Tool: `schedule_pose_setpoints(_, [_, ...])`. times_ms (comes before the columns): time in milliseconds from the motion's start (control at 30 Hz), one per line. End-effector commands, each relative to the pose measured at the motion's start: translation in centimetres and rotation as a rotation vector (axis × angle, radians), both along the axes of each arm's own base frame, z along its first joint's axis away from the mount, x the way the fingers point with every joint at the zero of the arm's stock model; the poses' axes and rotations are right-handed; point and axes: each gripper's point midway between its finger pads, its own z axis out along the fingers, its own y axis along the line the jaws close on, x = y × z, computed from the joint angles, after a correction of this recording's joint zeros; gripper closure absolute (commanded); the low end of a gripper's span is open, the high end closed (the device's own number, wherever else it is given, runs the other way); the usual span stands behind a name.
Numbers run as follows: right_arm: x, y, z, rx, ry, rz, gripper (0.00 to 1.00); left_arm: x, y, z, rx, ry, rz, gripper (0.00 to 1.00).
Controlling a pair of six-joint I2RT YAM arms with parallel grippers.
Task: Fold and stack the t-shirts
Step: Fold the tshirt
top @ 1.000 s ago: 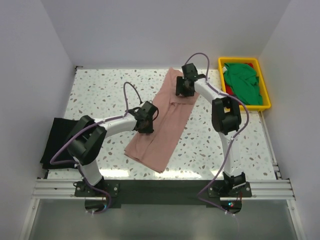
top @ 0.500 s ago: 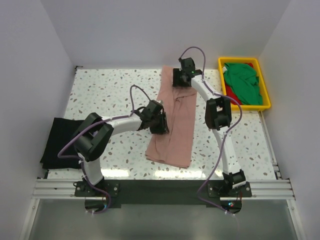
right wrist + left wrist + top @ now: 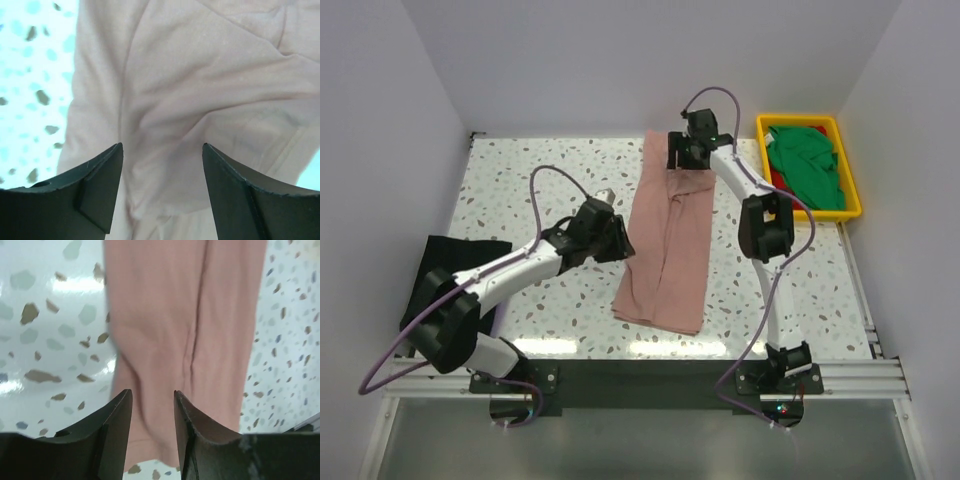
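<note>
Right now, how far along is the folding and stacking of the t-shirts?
Done: the black t-shirt lies at the far left, apparently folded. In hand: the pink t-shirt is a long narrow strip in the middle; both arms' jaws are open, gripping nothing. Left: fold it shorter, stack it, then handle the green t-shirt and the red t-shirt in the yellow tray.

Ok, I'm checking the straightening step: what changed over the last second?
The dusty pink cloth t-shirt swung from a diagonal to lie nearly straight, its near end shifting right. The left end effector lifted off the cloth, open. The right end effector moved slightly farther away, open over the shirt's far end. The black t-shirt, green t-shirt and yellow plastic tray stayed put.
</note>
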Motion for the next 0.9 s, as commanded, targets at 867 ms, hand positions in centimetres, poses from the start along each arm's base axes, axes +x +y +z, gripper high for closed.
schedule_pose_setpoints(867, [-15.2, 5.4, -0.4, 0.030, 0.151, 0.052, 0.43, -8.7, 3.1, -7.6, 0.074, 0.161, -0.152, 0.62])
